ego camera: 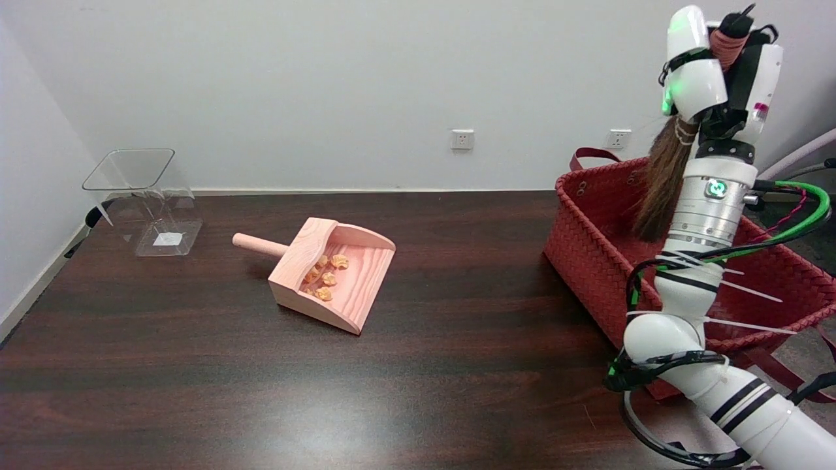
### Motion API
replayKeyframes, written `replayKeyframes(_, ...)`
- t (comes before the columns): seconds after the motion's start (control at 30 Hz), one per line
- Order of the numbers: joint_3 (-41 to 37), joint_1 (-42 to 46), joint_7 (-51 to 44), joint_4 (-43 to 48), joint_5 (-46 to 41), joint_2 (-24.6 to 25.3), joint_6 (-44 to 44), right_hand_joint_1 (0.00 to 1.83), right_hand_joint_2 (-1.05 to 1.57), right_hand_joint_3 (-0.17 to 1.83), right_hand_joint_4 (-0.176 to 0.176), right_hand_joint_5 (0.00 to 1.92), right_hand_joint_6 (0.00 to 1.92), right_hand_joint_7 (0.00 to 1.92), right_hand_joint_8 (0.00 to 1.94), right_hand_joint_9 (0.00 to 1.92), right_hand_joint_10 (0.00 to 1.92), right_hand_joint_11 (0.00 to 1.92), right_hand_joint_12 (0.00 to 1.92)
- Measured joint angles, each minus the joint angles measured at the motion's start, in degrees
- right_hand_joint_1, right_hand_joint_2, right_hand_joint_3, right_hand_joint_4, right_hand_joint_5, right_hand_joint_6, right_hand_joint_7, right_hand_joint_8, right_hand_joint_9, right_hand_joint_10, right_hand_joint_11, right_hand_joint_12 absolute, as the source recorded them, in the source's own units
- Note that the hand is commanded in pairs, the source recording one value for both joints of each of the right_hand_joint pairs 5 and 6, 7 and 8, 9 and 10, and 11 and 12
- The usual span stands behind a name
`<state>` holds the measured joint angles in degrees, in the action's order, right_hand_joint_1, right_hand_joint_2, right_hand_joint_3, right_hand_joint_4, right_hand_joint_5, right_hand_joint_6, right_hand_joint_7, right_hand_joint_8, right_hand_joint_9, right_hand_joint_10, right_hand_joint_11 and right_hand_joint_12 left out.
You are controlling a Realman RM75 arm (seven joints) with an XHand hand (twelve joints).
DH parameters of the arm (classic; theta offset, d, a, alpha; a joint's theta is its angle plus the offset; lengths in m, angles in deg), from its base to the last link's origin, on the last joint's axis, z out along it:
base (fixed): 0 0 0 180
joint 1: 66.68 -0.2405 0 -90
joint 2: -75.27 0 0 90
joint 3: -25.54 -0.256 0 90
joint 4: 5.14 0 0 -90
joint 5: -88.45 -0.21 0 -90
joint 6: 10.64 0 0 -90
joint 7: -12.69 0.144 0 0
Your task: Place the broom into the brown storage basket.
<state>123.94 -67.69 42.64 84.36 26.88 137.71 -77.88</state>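
Over on the right, the right hand [718, 72] is raised high, its fingers [692, 85] wrapped around the broom [661, 186] handle, and the brown bristles hang down above the far part of the brown storage basket [591, 261]. Left of it on the dark surface [196, 365] sit a wooden dustpan [346, 287] holding small crumbs [326, 274] and, farther left, a clear plastic container [147, 202].

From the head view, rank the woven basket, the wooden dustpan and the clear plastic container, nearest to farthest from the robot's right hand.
The right hand holds the brown-bristled broom up at the far right.
1. Reddish-brown woven storage basket: just below the hand, right side of the table.
2. Pale pink wooden dustpan: middle of the table, holding orange crumbs.
3. Clear plastic container: far left corner.
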Motion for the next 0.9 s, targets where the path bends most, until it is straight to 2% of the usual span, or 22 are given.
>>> replayKeyframes(0.3, -0.66, 0.63, 0.08, -6.25, -0.86, -0.52, 3.05, 0.76, 1.57, 0.17, 0.000, 1.92, 1.92, 1.79, 1.79, 1.92, 1.92, 1.92, 1.92)
replayKeyframes(0.9, 3.69, 0.05, 1.54, -16.91, -3.34, -1.05, 6.14, 0.76, 1.57, 0.16, 0.000, 1.92, 1.92, 1.82, 1.82, 1.92, 1.92, 1.92, 1.92)
